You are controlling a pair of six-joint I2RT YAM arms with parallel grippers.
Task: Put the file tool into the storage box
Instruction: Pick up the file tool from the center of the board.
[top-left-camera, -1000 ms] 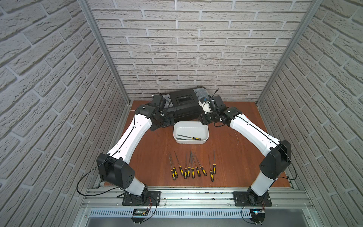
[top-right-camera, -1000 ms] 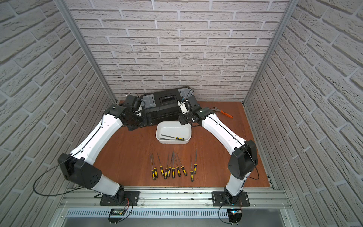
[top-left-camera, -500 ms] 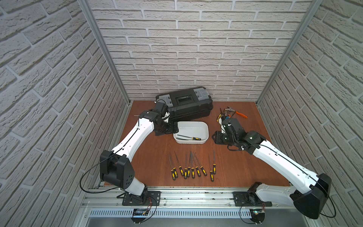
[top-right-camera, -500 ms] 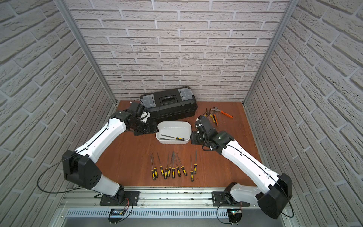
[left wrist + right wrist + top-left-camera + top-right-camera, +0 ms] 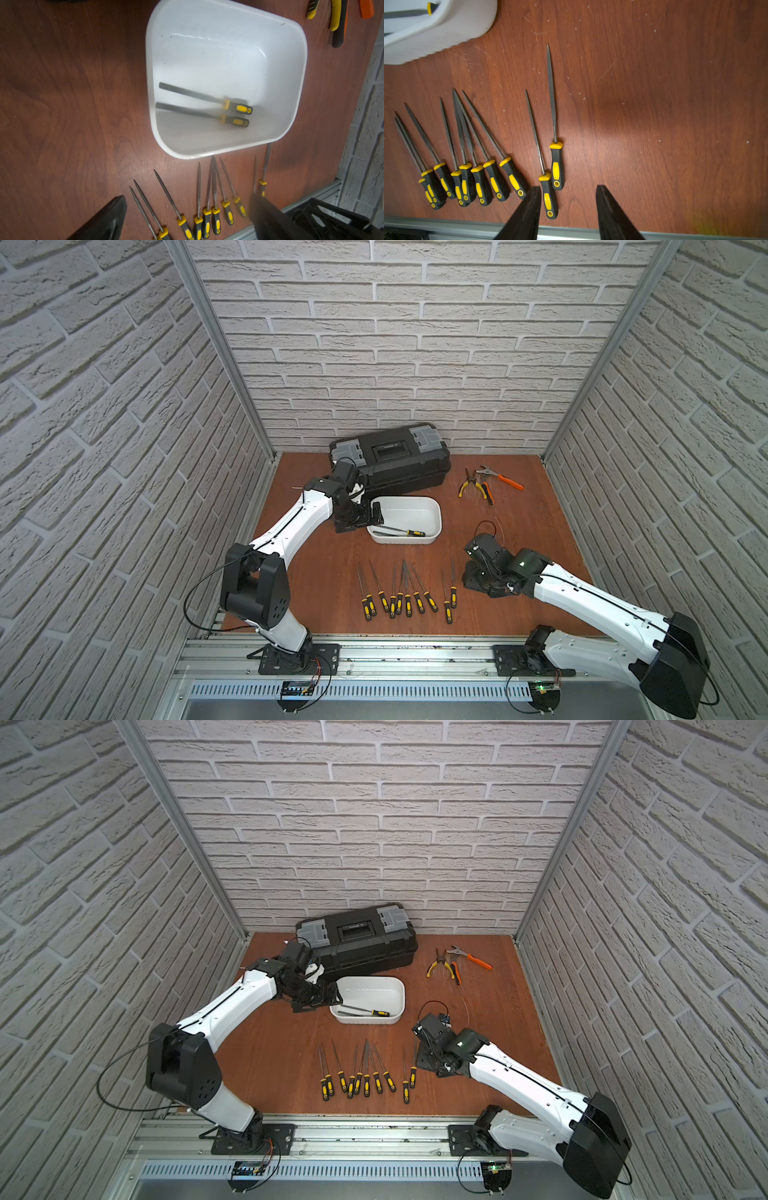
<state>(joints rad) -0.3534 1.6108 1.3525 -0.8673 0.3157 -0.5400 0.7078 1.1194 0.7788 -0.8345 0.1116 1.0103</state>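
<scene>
Robot lab cell: faux-brick panels (image 5: 415, 344), alu frame rail (image 5: 415, 655), toolbox (image 5: 390, 464), pliers (image 5: 478, 487).

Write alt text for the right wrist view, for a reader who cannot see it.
The right hand, open and empty, hovers over a wooden table beside the end of a row of files with yellow-and-black handles. A corner of the white storage box shows at the picture's edge.

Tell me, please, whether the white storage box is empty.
Not empty: two yellow-handled files lie flat inside the storage box, side by side.
</scene>
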